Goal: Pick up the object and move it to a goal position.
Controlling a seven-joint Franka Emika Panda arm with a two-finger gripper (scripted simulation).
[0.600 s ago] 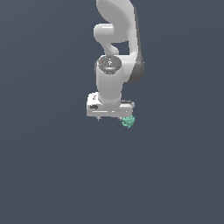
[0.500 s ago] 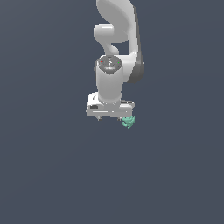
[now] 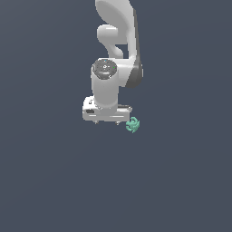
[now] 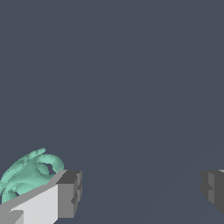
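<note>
The object (image 3: 132, 124) is a small teal-green cluster of curved lobes lying on the dark grey floor. In the exterior view it sits just off the right end of my white gripper (image 3: 107, 122), which points down from the arm. The wrist view shows my gripper (image 4: 140, 190) open, its grey fingertips (image 4: 69, 192) far apart and nothing between them. There the object (image 4: 28, 173) lies outside the gap, beside and partly behind one finger. I cannot tell whether that finger touches it.
A plain dark grey floor (image 3: 181, 181) fills both views. The white arm (image 3: 115, 50) rises above the gripper toward the top of the exterior view.
</note>
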